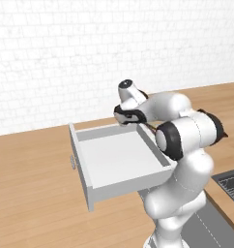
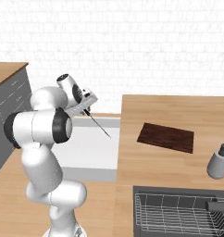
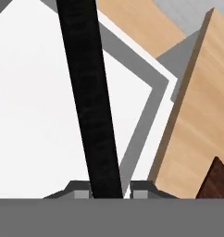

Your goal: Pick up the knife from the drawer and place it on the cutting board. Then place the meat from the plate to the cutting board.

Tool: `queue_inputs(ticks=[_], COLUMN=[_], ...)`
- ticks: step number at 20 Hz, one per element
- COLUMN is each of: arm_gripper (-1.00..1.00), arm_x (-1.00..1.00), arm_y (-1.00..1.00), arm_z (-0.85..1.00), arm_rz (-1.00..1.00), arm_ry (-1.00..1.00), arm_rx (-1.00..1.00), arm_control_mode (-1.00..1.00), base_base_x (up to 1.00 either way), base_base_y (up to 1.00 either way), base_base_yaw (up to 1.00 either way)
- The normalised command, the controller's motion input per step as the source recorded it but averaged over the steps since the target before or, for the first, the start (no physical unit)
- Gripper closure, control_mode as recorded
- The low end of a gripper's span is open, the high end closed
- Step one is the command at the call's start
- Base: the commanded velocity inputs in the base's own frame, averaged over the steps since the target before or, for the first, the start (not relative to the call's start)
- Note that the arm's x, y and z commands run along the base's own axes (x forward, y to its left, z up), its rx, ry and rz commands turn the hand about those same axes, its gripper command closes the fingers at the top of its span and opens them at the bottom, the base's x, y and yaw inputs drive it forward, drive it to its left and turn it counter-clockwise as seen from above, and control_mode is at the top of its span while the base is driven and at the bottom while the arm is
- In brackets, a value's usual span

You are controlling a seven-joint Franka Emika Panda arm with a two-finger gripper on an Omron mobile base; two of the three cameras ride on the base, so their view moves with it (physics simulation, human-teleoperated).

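Observation:
My gripper (image 2: 86,110) is shut on the knife (image 2: 99,125), whose thin dark blade slants down to the right above the open drawer (image 2: 93,150). In the hand view the knife (image 3: 88,102) runs as a black bar up from between the fingertips (image 3: 79,190) of my gripper (image 3: 107,190), over the drawer's (image 3: 35,115) pale floor. From the left, the drawer (image 1: 121,157) stands pulled out, with my gripper (image 1: 137,120) at its far right corner. The dark brown cutting board (image 2: 166,137) lies on the counter to the right, and its corner (image 3: 219,180) shows in the hand view. The meat and the plate are out of view.
A grey soap dispenser (image 2: 219,162) stands at the counter's right edge, with a sink holding a wire rack (image 2: 178,208) in front of it. Dark grey cabinet fronts (image 2: 12,104) are at the left. A white tiled wall closes the back.

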Motion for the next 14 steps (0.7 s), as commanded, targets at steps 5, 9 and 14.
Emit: queue_inputs(ticks=[5,9,14], arm_gripper=[1.0,1.0,1.0], arm_x=[0.21,0.21,-0.09], arm_y=[-1.0,-1.0,-1.0], arm_z=[0.71,0.19,-0.05], arm_rz=[-0.03,0.05,0.21], arm_ry=[0.0,0.06,0.13], arm_rx=[-0.03,-0.05,-0.15], arm_control_mode=[-1.0,-1.0,-1.0], base_base_x=[0.0,0.0,0.0], base_base_y=[0.0,0.0,0.0], base_base_yaw=[0.0,0.0,0.0])
